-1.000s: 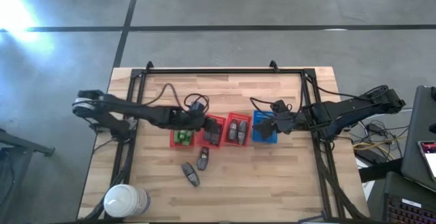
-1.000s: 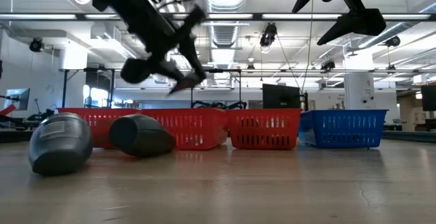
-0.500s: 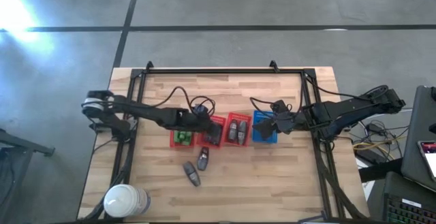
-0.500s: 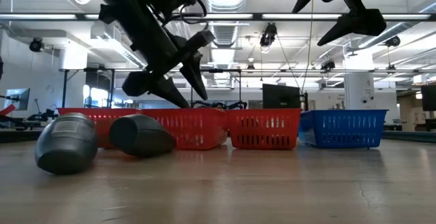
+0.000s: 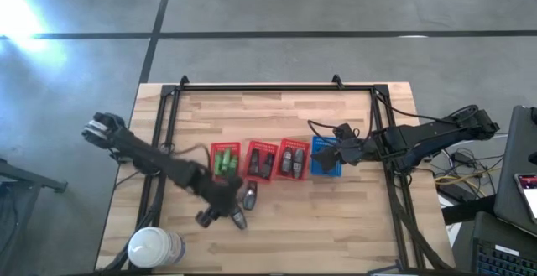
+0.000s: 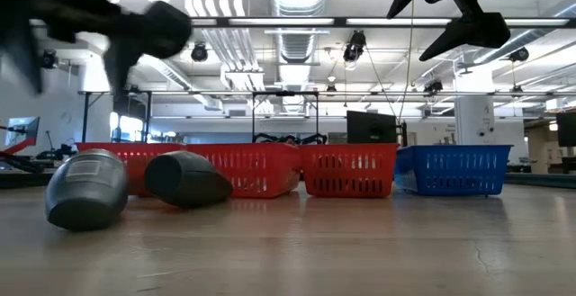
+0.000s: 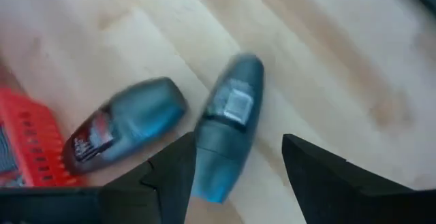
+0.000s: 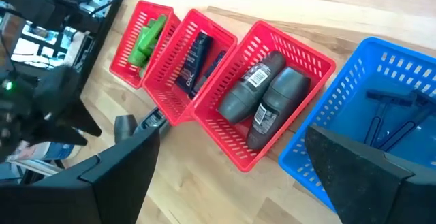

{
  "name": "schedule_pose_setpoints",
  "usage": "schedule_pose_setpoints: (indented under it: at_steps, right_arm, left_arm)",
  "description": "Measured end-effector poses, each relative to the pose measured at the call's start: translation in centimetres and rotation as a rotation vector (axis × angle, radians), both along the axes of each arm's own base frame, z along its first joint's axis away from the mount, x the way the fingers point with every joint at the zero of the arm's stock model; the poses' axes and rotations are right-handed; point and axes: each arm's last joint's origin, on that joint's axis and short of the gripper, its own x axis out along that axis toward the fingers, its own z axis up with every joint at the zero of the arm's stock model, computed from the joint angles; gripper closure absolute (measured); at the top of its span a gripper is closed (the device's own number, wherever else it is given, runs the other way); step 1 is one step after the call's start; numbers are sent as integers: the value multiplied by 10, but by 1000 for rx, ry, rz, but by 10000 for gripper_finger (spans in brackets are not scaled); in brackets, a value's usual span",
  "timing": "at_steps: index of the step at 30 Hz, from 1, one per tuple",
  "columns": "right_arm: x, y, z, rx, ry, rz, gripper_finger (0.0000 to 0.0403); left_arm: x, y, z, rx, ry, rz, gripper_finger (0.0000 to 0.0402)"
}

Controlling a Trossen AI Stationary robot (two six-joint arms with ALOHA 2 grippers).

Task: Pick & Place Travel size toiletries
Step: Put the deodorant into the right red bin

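Observation:
Two dark grey bottles lie on their sides on the bare wood near the table's front: one (image 5: 249,195) and one nearer the edge (image 5: 238,219). Both show in the left wrist view (image 7: 126,132) (image 7: 228,125) and the low view (image 6: 184,179) (image 6: 85,188). My left gripper (image 5: 228,214) is open above the nearer bottle, clear of it, its fingers (image 7: 174,180) to either side. My right gripper (image 5: 340,152) is open and empty above the blue basket (image 5: 319,169). More dark bottles (image 8: 262,94) and green tubes (image 8: 146,40) lie in the red baskets.
Three red mesh baskets (image 5: 213,152) (image 5: 272,148) (image 5: 283,172) and the blue one stand in a row across the table's middle. A large white tub (image 5: 153,247) stands at the near left corner. Bare wood lies at the near right.
My left gripper has swung from above the red baskets toward the table's near edge and now hangs over the two loose bottles. The bottles and baskets have stayed in place. My right arm has kept still.

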Motion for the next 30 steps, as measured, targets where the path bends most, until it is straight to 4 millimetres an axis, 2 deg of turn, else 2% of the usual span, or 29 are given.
schedule_pose_setpoints:
  at_steps: [2, 4, 9, 16, 30]
  right_arm:
    - [0, 0, -1, 0, 4, 0, 39]
    - [0, 0, -1, -1, 5, 0, 39]
    - [0, 0, -2, 1, 7, -2, 39]
    - [0, 0, -2, 7, 3, -9, 39]
    - [4, 1, -5, 5, 9, -5, 39]
  left_arm:
    - [-3, -12, -7, 99, -15, -57, 179]
    - [0, -14, -14, 116, -10, -56, 179]
    - [7, -12, -28, 122, 46, -61, 179]
    - [12, -10, -40, 178, 59, -159, 179]
    - [22, -12, -57, 119, 109, -143, 184]
